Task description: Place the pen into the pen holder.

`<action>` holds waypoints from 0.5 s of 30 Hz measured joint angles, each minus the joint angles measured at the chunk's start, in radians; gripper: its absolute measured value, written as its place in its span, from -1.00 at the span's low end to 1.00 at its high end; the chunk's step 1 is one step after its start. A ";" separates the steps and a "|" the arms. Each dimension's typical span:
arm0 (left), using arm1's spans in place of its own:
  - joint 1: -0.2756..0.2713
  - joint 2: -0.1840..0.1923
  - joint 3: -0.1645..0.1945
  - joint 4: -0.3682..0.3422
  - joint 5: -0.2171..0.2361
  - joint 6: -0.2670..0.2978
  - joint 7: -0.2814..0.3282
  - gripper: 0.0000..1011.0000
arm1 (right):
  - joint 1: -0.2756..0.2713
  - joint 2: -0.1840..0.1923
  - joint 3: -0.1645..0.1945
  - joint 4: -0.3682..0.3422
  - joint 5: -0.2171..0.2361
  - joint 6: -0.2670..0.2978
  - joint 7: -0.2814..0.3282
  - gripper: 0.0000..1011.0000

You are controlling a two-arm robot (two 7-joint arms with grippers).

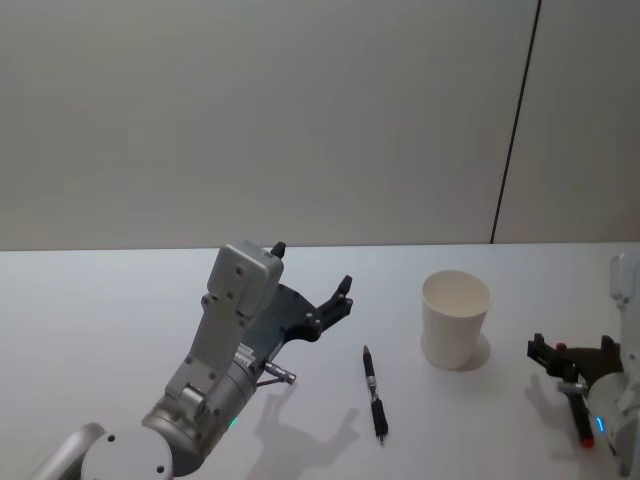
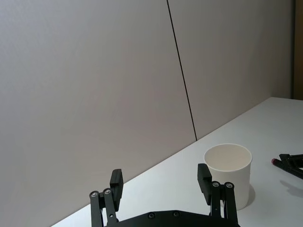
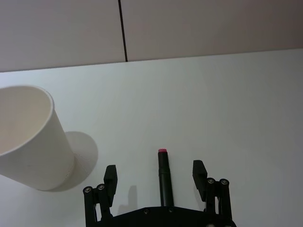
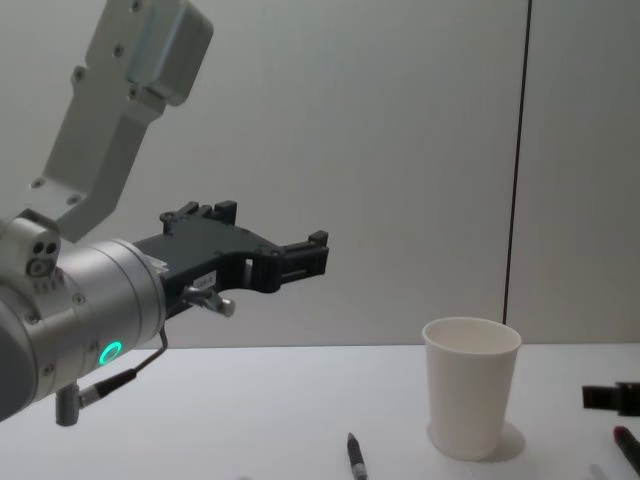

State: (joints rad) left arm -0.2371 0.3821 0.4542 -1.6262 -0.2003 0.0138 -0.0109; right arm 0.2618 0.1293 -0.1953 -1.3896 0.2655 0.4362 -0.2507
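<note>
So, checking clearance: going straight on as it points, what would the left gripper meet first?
Likely just the back wall: the left gripper hangs left of and higher than the pen holder's rim and aims past it; depth unclear.

Head camera looks down on the pale table (image 1: 100, 300); chest camera sits low, facing the wall (image 4: 400, 150). Wrist cameras look forward, the right closest. All share the tapered white paper cup (image 1: 456, 320).

Pen holder (image 1: 457, 320) — matt white paper; table (image 1: 100, 300) smooth, matt; pen (image 1: 373, 392) black, shiny bands.
</note>
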 joint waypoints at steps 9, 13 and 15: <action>0.000 0.000 0.000 0.000 0.000 0.000 0.000 0.98 | 0.018 -0.007 0.009 0.064 0.001 0.001 0.002 0.98; 0.000 0.000 0.000 0.000 0.000 0.000 0.000 0.98 | 0.025 -0.009 0.011 0.096 -0.002 -0.006 0.012 0.98; 0.000 0.000 0.000 0.000 0.000 0.000 0.000 0.98 | 0.028 -0.011 0.012 0.106 -0.003 -0.009 0.015 0.98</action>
State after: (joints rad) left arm -0.2371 0.3821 0.4542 -1.6262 -0.2004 0.0138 -0.0109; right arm 0.2894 0.1188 -0.1832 -1.2833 0.2630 0.4270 -0.2354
